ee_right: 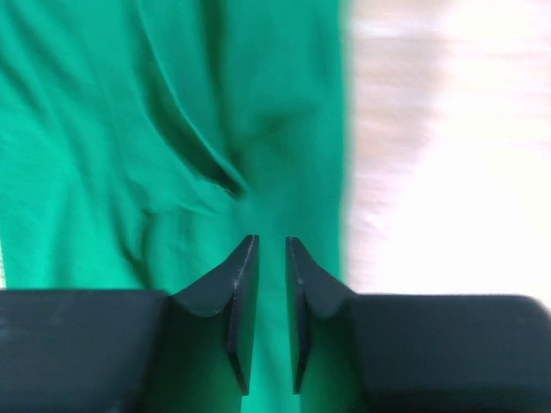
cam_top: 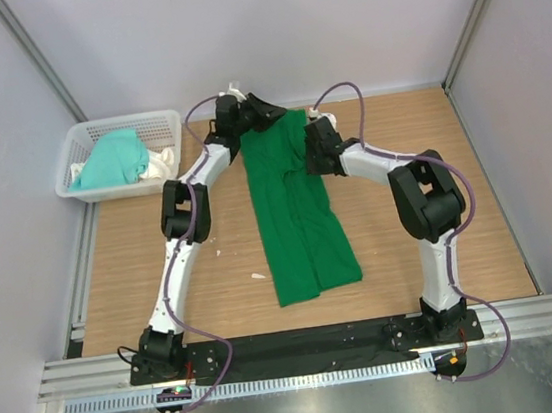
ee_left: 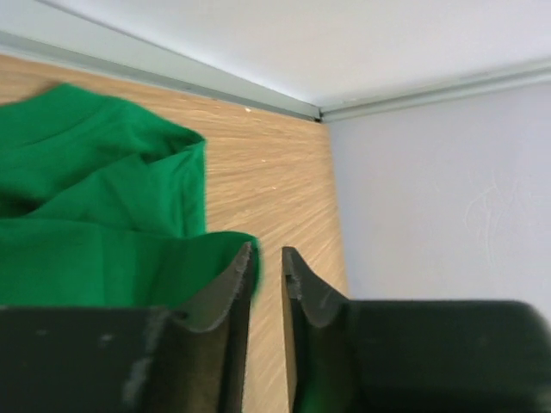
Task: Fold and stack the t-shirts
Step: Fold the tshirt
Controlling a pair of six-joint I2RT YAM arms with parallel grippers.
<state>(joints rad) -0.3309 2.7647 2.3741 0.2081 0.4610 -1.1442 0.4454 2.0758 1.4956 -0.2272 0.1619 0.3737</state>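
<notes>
A white plastic lattice basket (cam_top: 166, 118) sits at the far left corner of the wooden tabletop (cam_top: 414, 260), and everything else lies to its right. Inside the basket the paler mint-teal t-shirt (cam_top: 114, 158) is bunched up on top of some crumpled white cloth (cam_top: 160, 163). The deep emerald green t-shirt (cam_top: 298, 224) lies flat on the tabletop, well to the right of the basket. It is folded lengthwise into a long narrow strip that runs from the far edge, level with the basket, down toward the arm bases, and it leans slightly rightward at its near end. The left gripper (ee_left: 269, 254) is the closer of the two to the basket, at the far end of the green strip. Its jaws stand a narrow slit apart with bare wood showing through the gap, and the rumpled far corner of the shirt lies just under them. The right gripper (ee_right: 271, 245) is farther right of the basket, low over the upper part of the strip near its right-hand edge. Its jaws are likewise parted only a little, with wrinkled green fabric under them and nothing pinched between them.
</notes>
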